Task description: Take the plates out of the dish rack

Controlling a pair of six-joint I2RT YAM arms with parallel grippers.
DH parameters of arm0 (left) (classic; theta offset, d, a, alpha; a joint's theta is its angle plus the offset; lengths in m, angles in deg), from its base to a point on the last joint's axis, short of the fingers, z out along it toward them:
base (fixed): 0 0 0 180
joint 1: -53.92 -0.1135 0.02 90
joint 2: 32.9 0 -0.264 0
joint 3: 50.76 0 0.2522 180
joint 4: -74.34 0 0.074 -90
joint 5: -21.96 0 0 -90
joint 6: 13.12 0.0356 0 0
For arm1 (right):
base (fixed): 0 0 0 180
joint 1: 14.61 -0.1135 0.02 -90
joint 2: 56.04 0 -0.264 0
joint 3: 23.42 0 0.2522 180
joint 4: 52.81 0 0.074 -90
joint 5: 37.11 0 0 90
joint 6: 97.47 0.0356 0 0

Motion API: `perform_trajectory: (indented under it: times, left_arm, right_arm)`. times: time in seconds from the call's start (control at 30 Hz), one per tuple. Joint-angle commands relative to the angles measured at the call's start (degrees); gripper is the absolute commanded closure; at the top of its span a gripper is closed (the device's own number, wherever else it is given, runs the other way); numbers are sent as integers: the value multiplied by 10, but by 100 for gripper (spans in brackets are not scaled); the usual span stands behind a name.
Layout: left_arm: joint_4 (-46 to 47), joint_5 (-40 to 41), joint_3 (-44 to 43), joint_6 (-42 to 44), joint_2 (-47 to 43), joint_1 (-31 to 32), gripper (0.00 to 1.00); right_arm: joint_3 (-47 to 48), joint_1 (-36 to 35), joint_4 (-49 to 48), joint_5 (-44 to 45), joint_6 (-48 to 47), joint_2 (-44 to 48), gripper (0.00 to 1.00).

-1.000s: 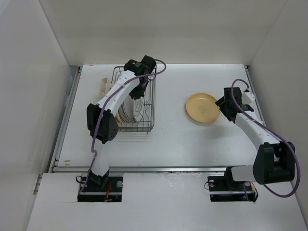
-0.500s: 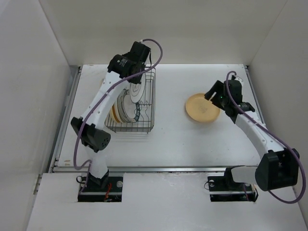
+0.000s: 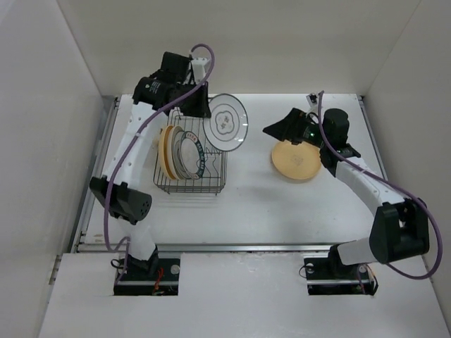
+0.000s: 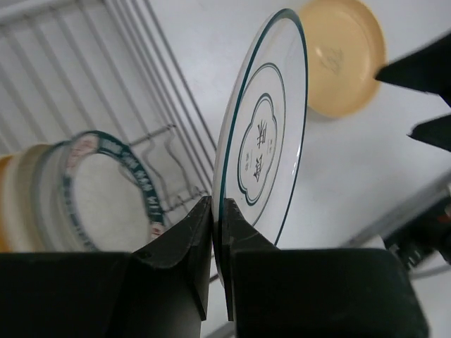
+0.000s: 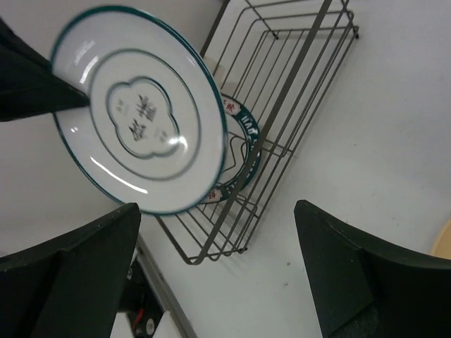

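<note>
Over table (image 3: 254, 204), plate (image 4: 264, 141) in left hand (image 4: 217, 210)

Arm links: on the left arm (image 3: 129, 146) and the right arm (image 3: 356, 179) I see white, rounded shells.
Joints: the housings are black and blocky, and the biggest ones sit low on each arm.
Cables: the left cable (image 3: 204, 49) is purple, and the right cable (image 3: 437, 239) has the same purple colour.
Bases: the left base (image 3: 144, 271) and the right base (image 3: 338, 273) are black; on the left one I notice small red parts.
Pincers: the left pincer (image 4: 216, 204) and the right pincer (image 5: 217, 205) have matt black, wedge-shaped fingers.
Light: I see a small green light near the right wrist.
</note>
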Motion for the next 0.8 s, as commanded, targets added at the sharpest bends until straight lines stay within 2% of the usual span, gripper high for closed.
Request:
perform_trajectory:
  times: [0.0,0.2,0.33,0.43,0.47,0.5,0.53,0.57,0.63,0.7,0.73,0.77]
  left_arm:
    - [-5,-255,31,-8,24,-3,100]
    - [-5,-305,43,7,24,-3,100]
    - [-5,-329,62,7,13,-3,100]
    - [0,-328,68,7,8,-3,100]
    - [0,-316,74,14,8,-3,100]
    - [-14,-301,74,23,8,-3,100]
    - [-22,-289,74,30,8,-3,100]
    - [-22,-276,74,30,8,-3,99]
    - [-22,-226,74,30,-8,-3,70]
    - [-17,-146,74,30,-17,3,28]
    - [-17,-119,74,30,-24,3,10]
    - [-17,-82,66,30,-24,9,0]
  right_arm:
    - [4,-14,-75,-79,24,-26,4]
    - [-10,-37,-87,-73,29,-42,5]
    - [-4,-51,-76,-60,29,-87,17]
    - [-4,-51,-86,-74,42,-109,47]
    - [-12,-51,-98,-82,42,-109,67]
    - [-12,-51,-113,-82,50,-109,94]
    - [-12,-51,-113,-82,55,-109,100]
    - [-12,-51,-113,-77,56,-102,100]
    - [-12,-51,-113,-77,62,-94,100]
    - [-12,-51,-99,-67,62,-81,100]
    - [-18,-51,-75,-59,62,-75,100]
    - [-28,-46,-68,-59,62,-58,100]
